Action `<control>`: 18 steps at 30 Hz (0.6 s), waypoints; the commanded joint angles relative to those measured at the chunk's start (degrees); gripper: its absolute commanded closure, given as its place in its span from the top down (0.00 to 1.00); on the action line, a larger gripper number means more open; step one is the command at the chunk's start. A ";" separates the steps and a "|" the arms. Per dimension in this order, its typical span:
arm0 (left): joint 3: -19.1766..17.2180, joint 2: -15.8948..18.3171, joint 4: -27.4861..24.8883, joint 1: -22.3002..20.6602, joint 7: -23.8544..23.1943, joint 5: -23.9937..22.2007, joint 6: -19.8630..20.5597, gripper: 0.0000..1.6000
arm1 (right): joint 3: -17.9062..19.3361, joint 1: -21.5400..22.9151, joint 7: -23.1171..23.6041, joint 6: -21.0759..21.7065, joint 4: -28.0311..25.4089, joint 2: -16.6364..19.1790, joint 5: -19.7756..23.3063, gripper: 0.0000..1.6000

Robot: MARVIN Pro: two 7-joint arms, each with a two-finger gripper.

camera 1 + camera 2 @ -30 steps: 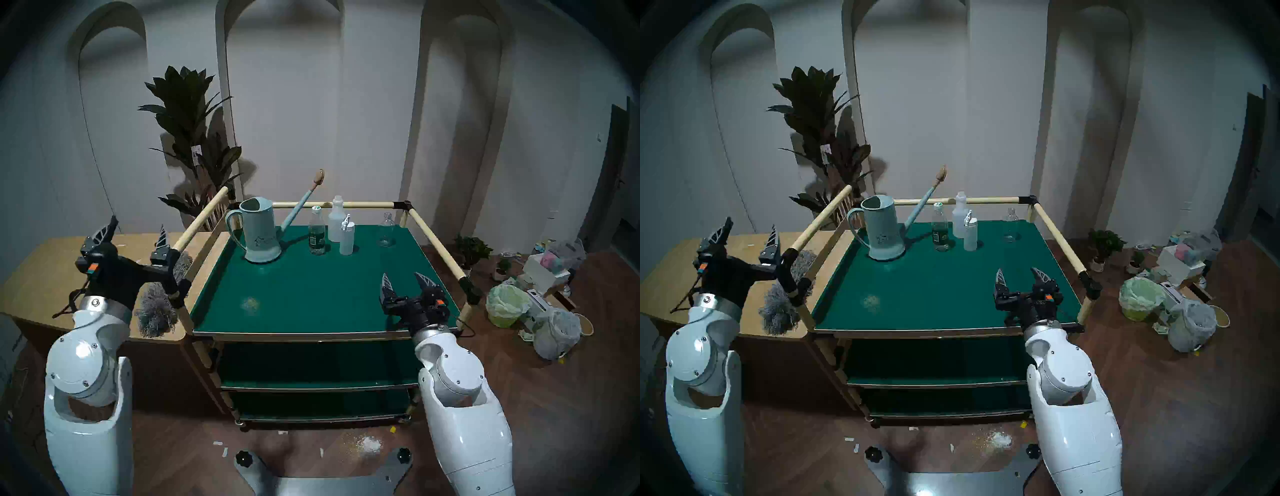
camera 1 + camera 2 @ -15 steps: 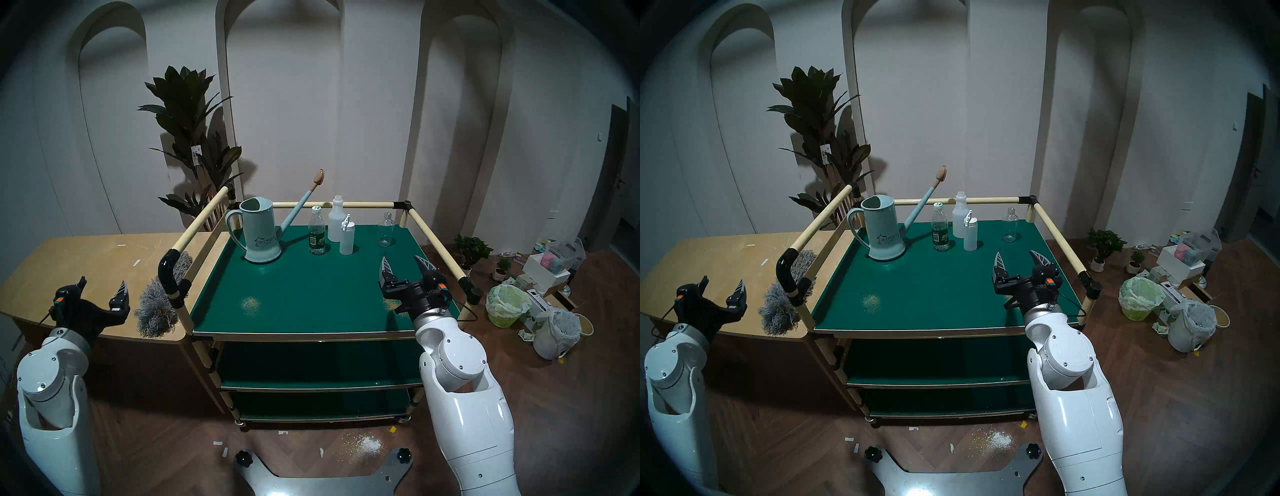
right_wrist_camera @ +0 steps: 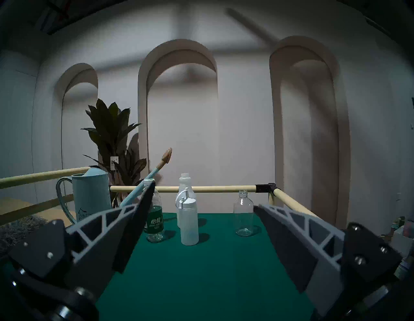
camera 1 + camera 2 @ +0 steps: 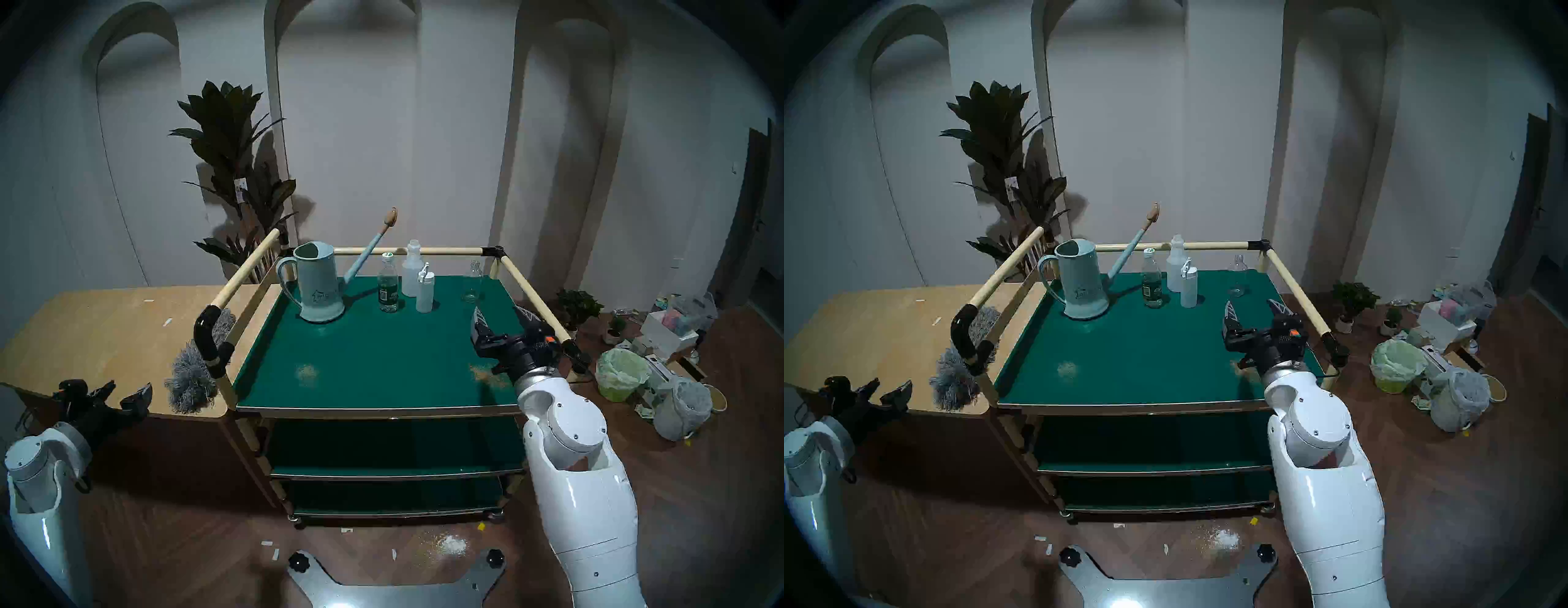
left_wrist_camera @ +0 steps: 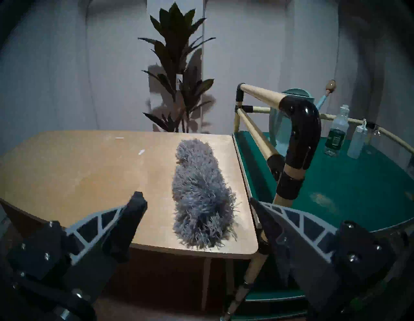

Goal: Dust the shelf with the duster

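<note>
1. Task status: judged not yet begun on the surface. The duster [image 4: 191, 384] is seen lying on the wooden counter [image 4: 97, 335], at its near right corner, just beside the cart's left rail; it is held by neither arm.
2. Debris remaining: two pale patches of grit are noted on the shelf [image 4: 382, 352], the left grit patch [image 4: 306, 374] near the front left and the right grit patch [image 4: 488, 373] by the right forearm. Both are unswept.
3. Left gripper [image 4: 127, 392]: fingers spread wide, nothing between them, positioned off the counter's near edge, apart from the duster.
4. Right gripper [image 4: 502, 316]: fingers spread wide and empty, held above the shelf's right side.
5. Work outstanding, by judgement: the duster is to be grasped, carried over the rail, and drawn across both patches.
6. Left wrist view: the duster's full shaggy length is shown unobstructed, whereas in the head views its middle is masked by the black rail joint [image 4: 208, 335]. No handle can be made out in any view.
7. Right wrist view: the watering can [image 3: 91, 197] and bottles [image 3: 188, 215] are shown standing at the shelf's rear; neither grit patch appears there.
8. Head views only: spilled white powder [image 4: 449, 544] on the floor is recorded.
</note>
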 commanded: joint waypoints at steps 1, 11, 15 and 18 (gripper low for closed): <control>4.18 6.41 5.13 -6.43 -0.35 -0.42 -2.77 1.00 | -0.17 -0.56 0.14 0.37 -2.78 0.08 -0.04 1.00; 13.20 7.88 12.23 -11.92 9.64 5.69 -10.17 1.00 | 0.30 -2.02 -0.14 1.23 -4.11 -0.16 0.37 1.00; 17.70 7.24 16.28 -14.77 14.92 8.27 -14.30 1.00 | 0.63 -2.79 -0.49 1.46 -4.80 -0.57 0.52 1.00; 19.07 6.87 17.85 -15.68 16.78 8.20 -15.85 1.00 | 0.80 -2.85 -0.17 1.27 -4.93 -1.14 1.77 1.00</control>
